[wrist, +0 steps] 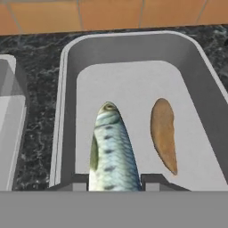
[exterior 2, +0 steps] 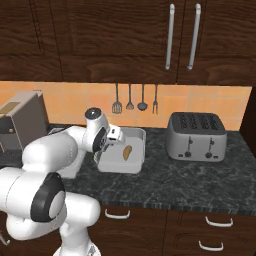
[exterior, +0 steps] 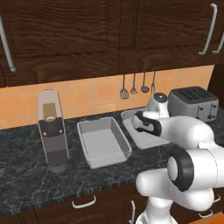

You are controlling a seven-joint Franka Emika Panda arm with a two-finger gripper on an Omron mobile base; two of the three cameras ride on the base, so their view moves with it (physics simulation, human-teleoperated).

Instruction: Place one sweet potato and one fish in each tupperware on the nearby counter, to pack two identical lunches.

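My gripper [wrist: 115, 181] is clamped on the fish [wrist: 111, 151], hanging over the right tupperware [wrist: 67, 111]; the sweet potato [wrist: 164, 133] lies inside at three o'clock. Released carelessly, the fish could land on the potato or catch the rim.

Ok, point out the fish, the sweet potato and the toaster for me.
fish [wrist: 111, 151], hand view, middle of its scaled body.
sweet potato [wrist: 164, 133], hand view, middle of the tuber lying in the tupperware.
toaster [exterior 2: 196, 136], right base view, its front face.
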